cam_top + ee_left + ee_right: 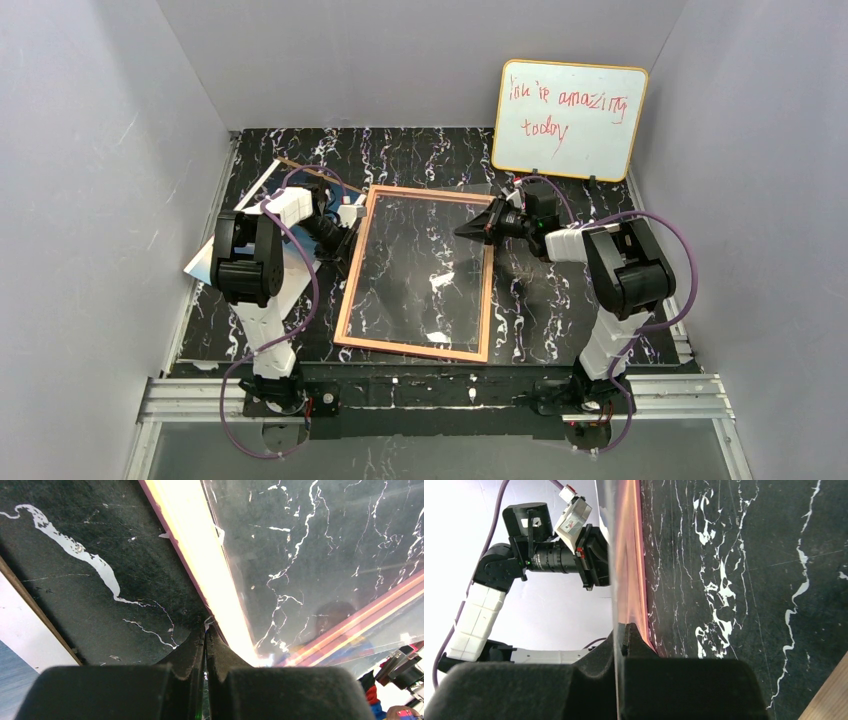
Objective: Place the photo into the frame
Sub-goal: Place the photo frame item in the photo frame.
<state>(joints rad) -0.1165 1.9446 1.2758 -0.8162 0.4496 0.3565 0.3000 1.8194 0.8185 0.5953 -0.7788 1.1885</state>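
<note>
The frame (346,300) lies flat in the middle of the table with its orange-tan side up. A clear pane (430,265) lies over its opening. My right gripper (462,232) is shut on the pane's right edge, which runs as a thin clear line (616,605) between the fingers, next to the frame's rail (630,555). My left gripper (206,626) is shut, its tips against the outside of the frame's left rail (200,555), and I see nothing between them. The photo (203,264) lies at the table's left edge, partly under the left arm; its blue corner (11,680) shows in the left wrist view.
A yellow-edged whiteboard (568,118) with red writing leans on the back wall at the right. The photo's brown edge (300,165) and white border (252,188) lie at the back left. Grey walls close in on both sides.
</note>
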